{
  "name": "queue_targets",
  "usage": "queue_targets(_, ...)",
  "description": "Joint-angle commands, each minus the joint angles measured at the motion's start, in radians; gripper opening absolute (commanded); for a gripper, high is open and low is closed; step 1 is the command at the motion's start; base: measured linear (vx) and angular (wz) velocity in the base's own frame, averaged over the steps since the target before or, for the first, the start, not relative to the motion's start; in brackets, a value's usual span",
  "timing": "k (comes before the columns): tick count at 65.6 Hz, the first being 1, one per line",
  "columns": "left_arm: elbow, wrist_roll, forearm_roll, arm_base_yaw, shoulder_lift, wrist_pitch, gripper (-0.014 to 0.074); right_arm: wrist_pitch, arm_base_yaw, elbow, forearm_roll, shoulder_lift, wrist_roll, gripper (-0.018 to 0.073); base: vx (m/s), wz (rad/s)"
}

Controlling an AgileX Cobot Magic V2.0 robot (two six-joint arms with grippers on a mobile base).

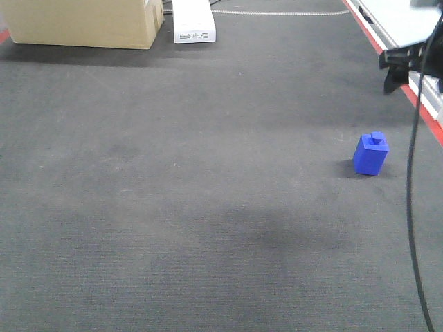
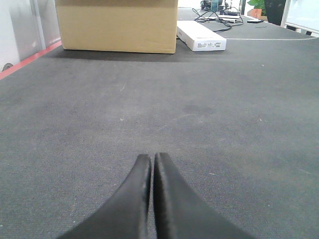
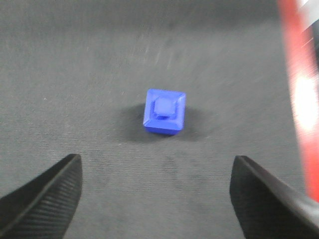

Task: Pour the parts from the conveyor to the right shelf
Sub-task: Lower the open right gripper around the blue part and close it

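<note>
One of the parts, a small bright-blue block (image 1: 371, 153) with a short knob on top, stands upright on the dark grey conveyor belt (image 1: 208, 207) near its right side. My right gripper (image 3: 157, 158) hovers above the belt, open wide. The block (image 3: 165, 111) lies ahead of its fingertips, apart from both fingers. From the front view, that gripper (image 1: 414, 76) shows at the top right, beyond the block. My left gripper (image 2: 151, 156) is shut with nothing in it, well above bare belt. The right shelf is out of view.
A cardboard box (image 1: 83, 24) and a flat white box (image 1: 193, 21) stand at the far left of the belt. A red strip (image 1: 429, 117) runs along the belt's right edge. A black cable (image 1: 412, 207) hangs down at the right.
</note>
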Motion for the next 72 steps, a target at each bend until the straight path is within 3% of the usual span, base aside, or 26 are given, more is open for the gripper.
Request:
queue_targets(1, -0.019, -0.008, -0.008, 0.003, -0.012, -0.071, -0.0006, -0.04, -0.047, -0.053, 0.059, 0.009, -0.045, 0.0558, 0.0, 0.0)
queue_targets(9, -0.019, -0.008, -0.008, 0.003, -0.012, -0.071, -0.0006, -0.033, -0.053, -0.053, 0.011, 0.058, -0.09, 0.0559, 0.0, 0.0)
queue_targets(26, -0.019, -0.008, -0.008, 0.003, -0.012, -0.071, -0.0006, -0.059, -0.051, -0.053, 0.063, 0.126, -0.117, 0.0559, 0.0, 0.0)
queue_targets(72, -0.019, -0.008, -0.008, 0.003, -0.012, -0.071, -0.0006, -0.309, -0.031, -0.053, 0.07, 0.289, -0.142, 0.0559, 0.0, 0.0)
